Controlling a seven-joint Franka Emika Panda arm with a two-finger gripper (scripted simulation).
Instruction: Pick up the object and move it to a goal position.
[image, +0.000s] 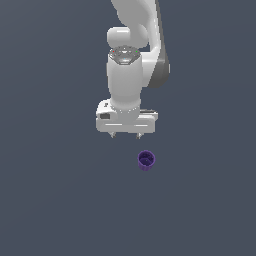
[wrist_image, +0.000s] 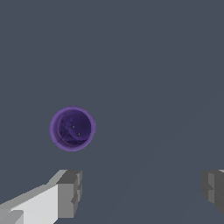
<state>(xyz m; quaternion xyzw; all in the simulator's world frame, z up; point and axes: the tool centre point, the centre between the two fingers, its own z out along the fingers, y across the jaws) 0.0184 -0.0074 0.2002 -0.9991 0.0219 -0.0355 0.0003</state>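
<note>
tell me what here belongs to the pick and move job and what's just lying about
Belongs to the job:
- small dark purple cup-like cylinder, hollow top facing up
- white robot gripper, open, holding nothing

Just lying about:
- nothing else shows, only the plain grey surface

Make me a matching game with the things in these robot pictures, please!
Things:
1. cup
2. tool
3. arm
4. floor

Descriptions:
A. plain grey-blue all around
B. white, reaching down from the top of the exterior view
C. dark purple, round, hollow inside
D. open, holding nothing, its fingers wide apart

Pairs: 1-C, 2-D, 3-B, 4-A
</note>
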